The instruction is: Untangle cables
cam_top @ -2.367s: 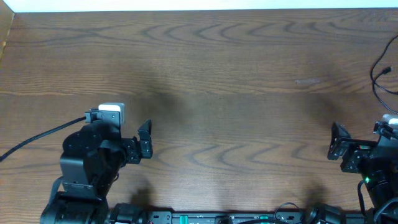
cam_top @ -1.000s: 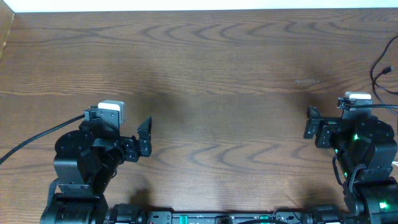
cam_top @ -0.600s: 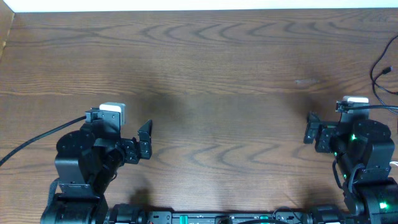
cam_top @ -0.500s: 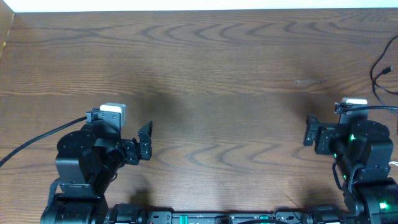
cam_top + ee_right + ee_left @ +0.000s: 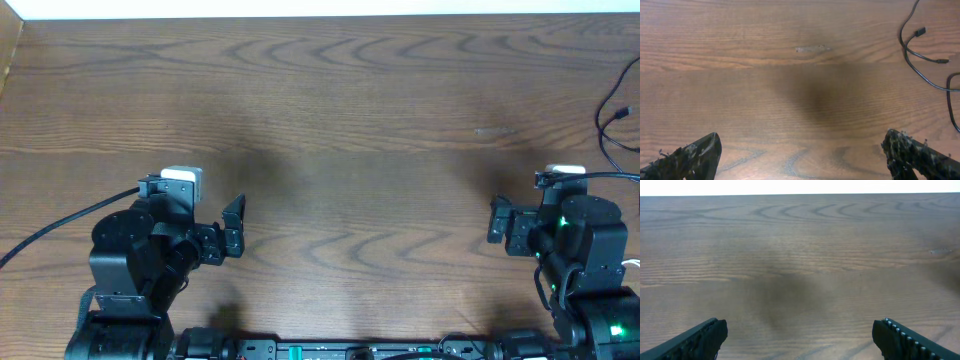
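Note:
Thin black cables (image 5: 610,120) lie loose at the table's far right edge. In the right wrist view they (image 5: 914,50) curve down the upper right, with a small plug end (image 5: 920,31) lying free. No white cable shows clearly. My right gripper (image 5: 496,220) is open and empty, left of and nearer than the cables; its fingers (image 5: 801,142) are wide apart over bare wood. My left gripper (image 5: 234,225) is open and empty at the lower left, far from the cables. Its fingers (image 5: 800,330) are wide apart, with only wood between them.
A thicker black wire (image 5: 50,225) runs from my left arm to the left table edge. The wooden table (image 5: 340,120) has a pale scuff (image 5: 812,48) right of centre. A white strip borders its far edge.
My right arm has swung in from the right edge toward the left and come down lower. My left arm has barely moved. The cables lie as before.

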